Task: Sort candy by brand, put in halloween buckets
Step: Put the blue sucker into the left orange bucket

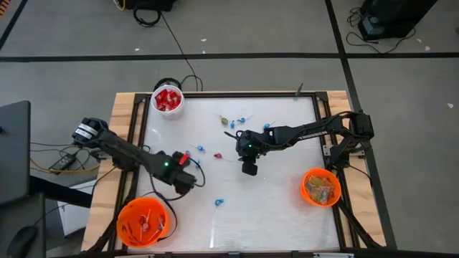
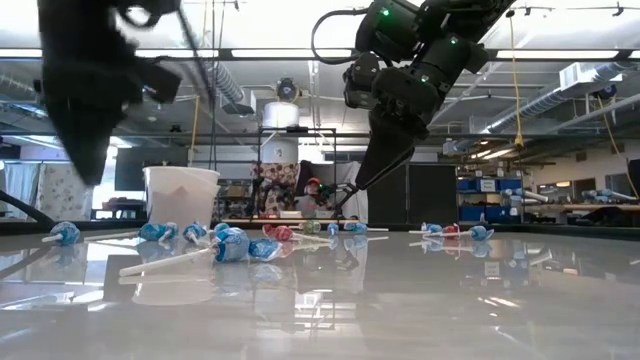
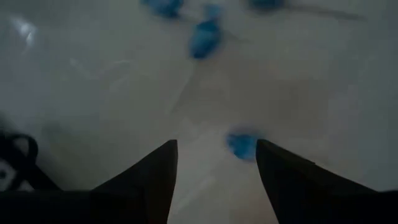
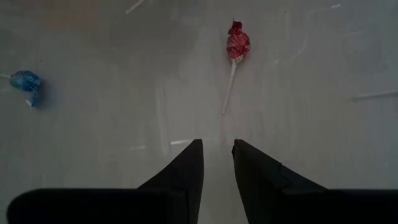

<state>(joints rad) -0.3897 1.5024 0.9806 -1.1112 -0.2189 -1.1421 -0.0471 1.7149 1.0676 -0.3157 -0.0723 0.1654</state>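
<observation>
The candy left on the white table (image 1: 287, 215) consists of thin-stick lollipops with blue wrappers (image 1: 218, 203), a couple of red ones and a green one, scattered loosely across the middle and toward twelve o'clock of the surface in the high view. From the low view they are seen lying flat, their white sticks pointing various ways (image 2: 232, 245). Red packets are heaped in the white pail (image 1: 168, 100) at about eleven o'clock of the table. One orange bucket (image 1: 143, 223) stands at seven o'clock with a few sticks visible inside; the other orange bucket (image 1: 320, 186) stands at four o'clock and is filled with pale wrapped pieces.

The left gripper (image 1: 188, 174) is held above the table just beyond the seven o'clock bucket, its fingers spread wide and empty over a blue lollipop (image 3: 241, 144). The right gripper (image 1: 249, 168) is poised near the table's centre, its fingers narrowly parted with nothing between them, a red lollipop lying ahead of it.
</observation>
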